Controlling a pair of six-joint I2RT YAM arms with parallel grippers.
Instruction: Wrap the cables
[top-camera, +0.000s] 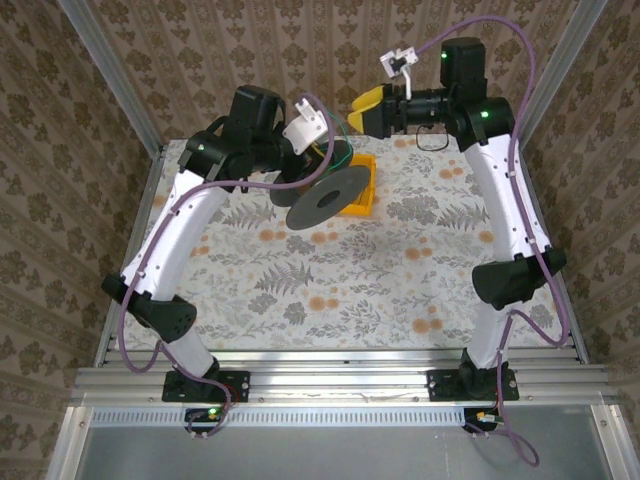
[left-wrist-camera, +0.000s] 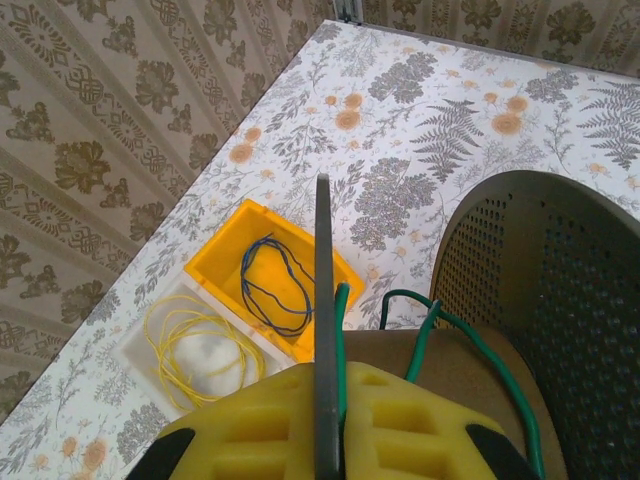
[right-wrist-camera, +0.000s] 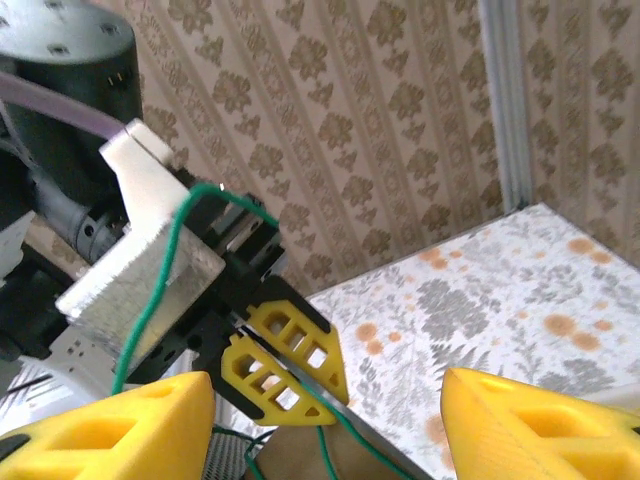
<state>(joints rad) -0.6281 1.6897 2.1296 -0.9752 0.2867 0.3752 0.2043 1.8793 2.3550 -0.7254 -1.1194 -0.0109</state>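
The left claw (left-wrist-camera: 325, 388) is clamped on the thin edge of a black spool (left-wrist-camera: 540, 290), and a green cable (left-wrist-camera: 428, 335) trails over the spool's brown core. On the floral tabletop (left-wrist-camera: 400, 130), a yellow bin (left-wrist-camera: 213, 262) holds a dark cable coil (left-wrist-camera: 270, 285). Just beside the bin, a pale tray (left-wrist-camera: 133, 352) holds a yellow cable coil (left-wrist-camera: 198, 345).

Left gripper (left-wrist-camera: 325, 385) clamped tight; right gripper (right-wrist-camera: 325, 400) spread wide, pointing toward left arm (top-camera: 185, 225)

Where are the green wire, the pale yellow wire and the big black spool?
green wire (left-wrist-camera: 421, 342): left wrist view, its upright stretch.
pale yellow wire (left-wrist-camera: 197, 312): left wrist view, top of its coil.
black spool (top-camera: 328, 197): top view, its flat round face.
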